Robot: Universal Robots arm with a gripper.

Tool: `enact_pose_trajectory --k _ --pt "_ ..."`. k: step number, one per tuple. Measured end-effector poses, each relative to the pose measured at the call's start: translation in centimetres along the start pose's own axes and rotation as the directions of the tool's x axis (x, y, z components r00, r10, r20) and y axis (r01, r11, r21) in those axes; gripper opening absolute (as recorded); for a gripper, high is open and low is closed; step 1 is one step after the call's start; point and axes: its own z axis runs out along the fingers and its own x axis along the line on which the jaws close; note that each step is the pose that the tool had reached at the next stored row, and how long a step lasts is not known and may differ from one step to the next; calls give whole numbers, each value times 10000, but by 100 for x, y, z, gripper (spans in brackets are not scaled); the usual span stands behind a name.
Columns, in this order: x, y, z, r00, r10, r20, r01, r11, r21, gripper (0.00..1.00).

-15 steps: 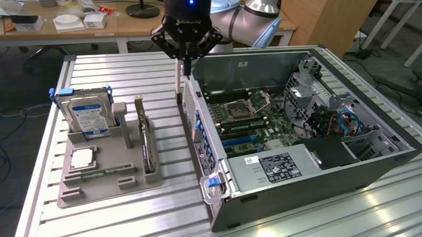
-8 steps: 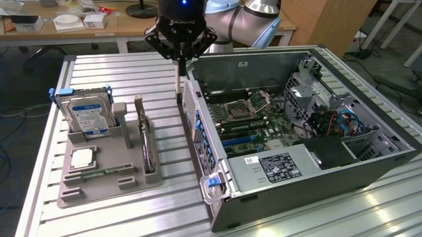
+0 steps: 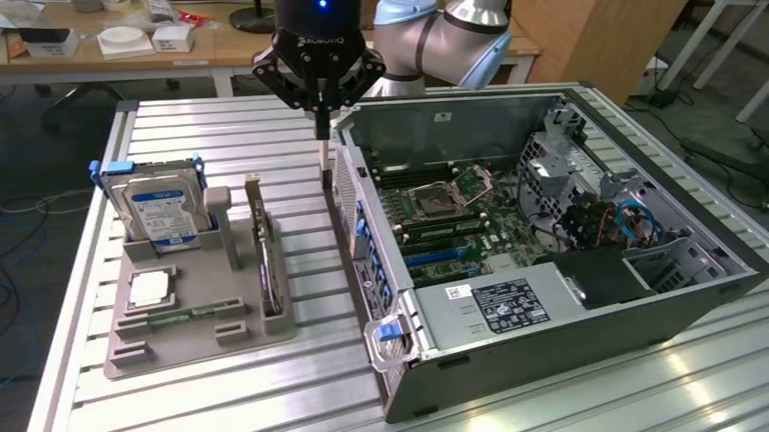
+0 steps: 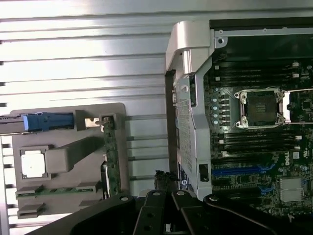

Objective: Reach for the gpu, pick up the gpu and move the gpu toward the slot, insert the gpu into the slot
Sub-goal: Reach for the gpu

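The gripper (image 3: 326, 180) hangs over the desk (image 3: 216, 135) between the racked gpu (image 3: 259, 243) and the case (image 3: 541, 324), its fingers (image 3: 322, 148) pressed together and empty.

You've got a slatted metal table (image 3: 204, 135) carrying a gray holder tray (image 3: 193, 340), with a blue-labelled hard drive (image 3: 157, 202) upright at one end and a processor chip (image 3: 148, 288) and memory stick (image 3: 180, 316) lying flat, beside an open computer case (image 3: 673, 315) with its processor socket (image 3: 435, 200) exposed.

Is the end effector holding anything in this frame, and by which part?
Apparently nothing: the gpu stands edge-up in the grey tray, apart from the end effector, which hangs above the table beside the computer case.
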Motion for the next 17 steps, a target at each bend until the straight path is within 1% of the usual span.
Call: enact_pose_trajectory --k 17 --pt "216 -32 -6 10000 0 0 0 10000 0 10"
